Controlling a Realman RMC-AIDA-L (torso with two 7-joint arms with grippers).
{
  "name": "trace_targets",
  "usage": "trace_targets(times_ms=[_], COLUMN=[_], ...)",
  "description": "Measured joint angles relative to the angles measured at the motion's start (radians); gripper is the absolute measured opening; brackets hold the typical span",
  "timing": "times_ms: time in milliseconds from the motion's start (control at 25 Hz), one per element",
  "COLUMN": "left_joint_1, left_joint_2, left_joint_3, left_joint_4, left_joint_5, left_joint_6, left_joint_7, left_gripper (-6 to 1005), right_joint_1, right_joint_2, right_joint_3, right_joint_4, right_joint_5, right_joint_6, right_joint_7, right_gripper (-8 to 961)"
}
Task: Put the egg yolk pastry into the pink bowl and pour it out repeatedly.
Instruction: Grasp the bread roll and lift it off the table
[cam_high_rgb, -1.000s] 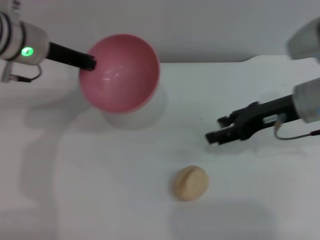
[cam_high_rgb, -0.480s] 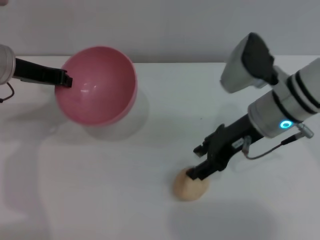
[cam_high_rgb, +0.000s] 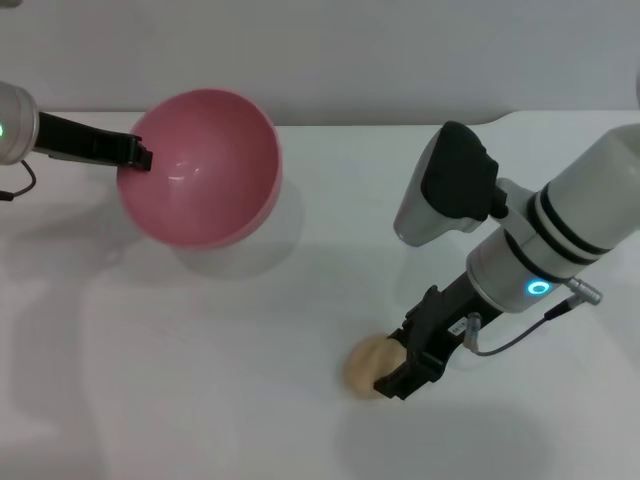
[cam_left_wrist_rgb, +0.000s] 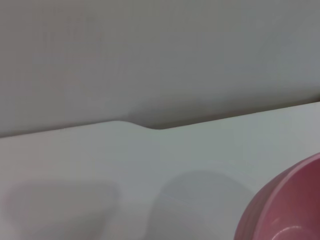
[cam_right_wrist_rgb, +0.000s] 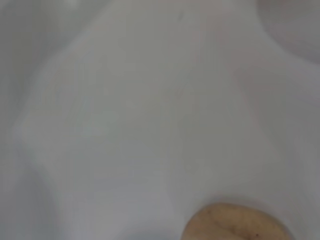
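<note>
Here the egg yolk pastry (cam_high_rgb: 366, 364) lies on the white counter (cam_high_rgb: 200, 370) at about six o'clock in the head view, well apart from the pink bowl (cam_high_rgb: 200, 165), which sits at about ten o'clock. It is a small, pale beige-yellow lump with a matte skin, and the right wrist view shows its rounded top (cam_right_wrist_rgb: 235, 222) right under that arm's camera. It looks light and probably soft and crumbly, so I judge it wants a gentle pinch across its widest part, low on the sides, not a hard squeeze on the dented crown; its dry surface should not slip much.

The right end effector (cam_high_rgb: 398, 372) is down at the pastry's three-o'clock side, its dark fingers touching or all but touching the lump. Whether they are spread around it or already pressed onto it I cannot tell, since the fingers overlap the pastry and hide the gap.

Farther out, the left end effector (cam_high_rgb: 135, 155) is at the bowl's nine-o'clock rim, pinching the edge and holding the bowl tipped, with its glossy inside turned toward the camera and a shadow on the counter beneath it. The left wrist view shows only a slice of the bowl's pink wall (cam_left_wrist_rgb: 290, 205) and the counter's far edge. The bowl is empty, so the step in hand looks like the pick-up of the pastry.
</note>
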Motion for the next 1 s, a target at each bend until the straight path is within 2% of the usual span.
trace_targets(times_ms=[280, 480, 680, 880, 920, 1000], left_joint_1=[0.0, -0.002, -0.002, -0.004, -0.004, -0.008], left_joint_2=[0.0, 0.0, 0.0, 0.0, 0.0, 0.0], left_joint_3=[0.043, 0.057, 0.064, 0.097, 0.105, 0.125], left_joint_4=[0.001, 0.001, -0.005, -0.01, -0.011, -0.013], left_joint_5=[0.0, -0.002, -0.002, 0.0, 0.0, 0.0], left_joint_6=[-0.02, -0.032, -0.051, -0.076, -0.079, -0.084], left_joint_7=[0.0, 0.0, 0.0, 0.0, 0.0, 0.0], left_gripper=[-3, -3, -3, -3, -2, -2], right_joint_1=[-0.004, -0.027, -0.063, -0.123, -0.148, -0.161], right_joint_2=[0.001, 0.0, -0.002, -0.008, -0.008, -0.009], right_joint_3=[0.004, 0.062, 0.193, 0.388, 0.459, 0.496], right_joint_4=[0.011, 0.01, 0.003, 0.001, -0.002, -0.011], right_joint_5=[0.004, 0.011, 0.025, 0.118, 0.159, 0.171], right_joint_6=[0.028, 0.044, 0.033, -0.027, -0.06, -0.079], right_joint_7=[0.001, -0.004, -0.03, -0.149, -0.193, -0.21], right_gripper=[530, 496, 455, 393, 381, 357])
